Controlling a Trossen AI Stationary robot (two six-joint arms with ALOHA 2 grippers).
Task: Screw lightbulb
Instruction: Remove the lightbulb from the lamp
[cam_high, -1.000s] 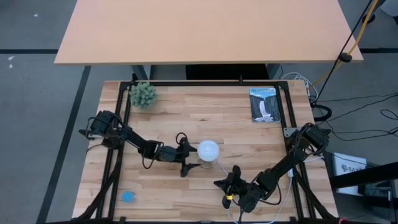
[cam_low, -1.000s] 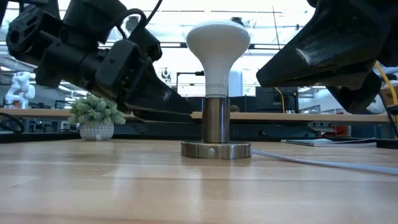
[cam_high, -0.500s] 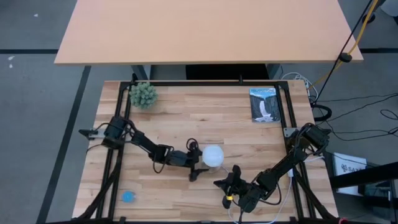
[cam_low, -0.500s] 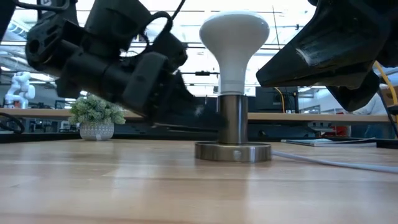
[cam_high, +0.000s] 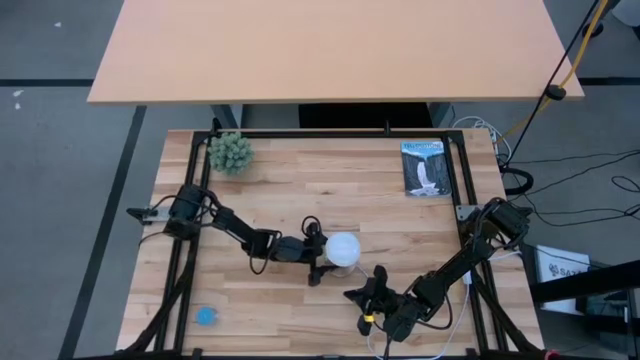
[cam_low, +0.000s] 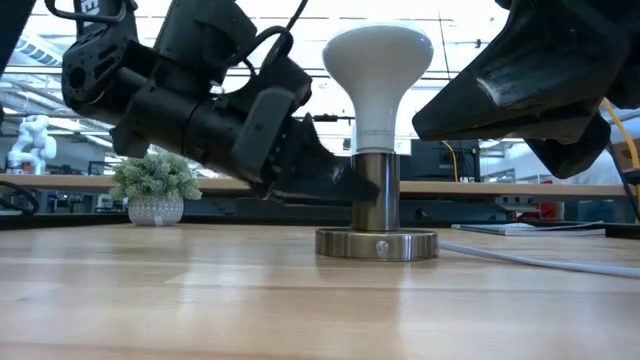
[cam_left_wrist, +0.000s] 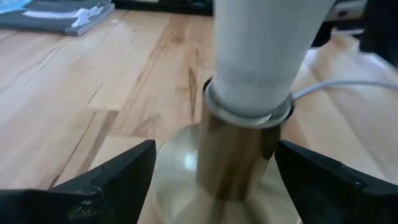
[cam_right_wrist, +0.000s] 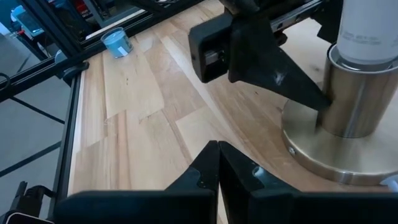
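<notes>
Two arms are at the counter (cam_high: 400, 215). The lightbulb (cam_low: 378, 75) stands in its metal socket (cam_low: 376, 205). The left gripper (cam_left_wrist: 214, 171) fingers are wide open around the socket, holding nothing. The right gripper (cam_right_wrist: 217, 163) waits nearby, closed. A push could slide the socket.

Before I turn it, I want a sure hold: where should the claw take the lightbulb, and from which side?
Probably the straight white neck just above the metal socket, not the wide dome. The lightbulb stands upright, so come in level from the side where the left claw already straddles the socket, open; it would need to rise. The right claw waits shut nearby.
</notes>
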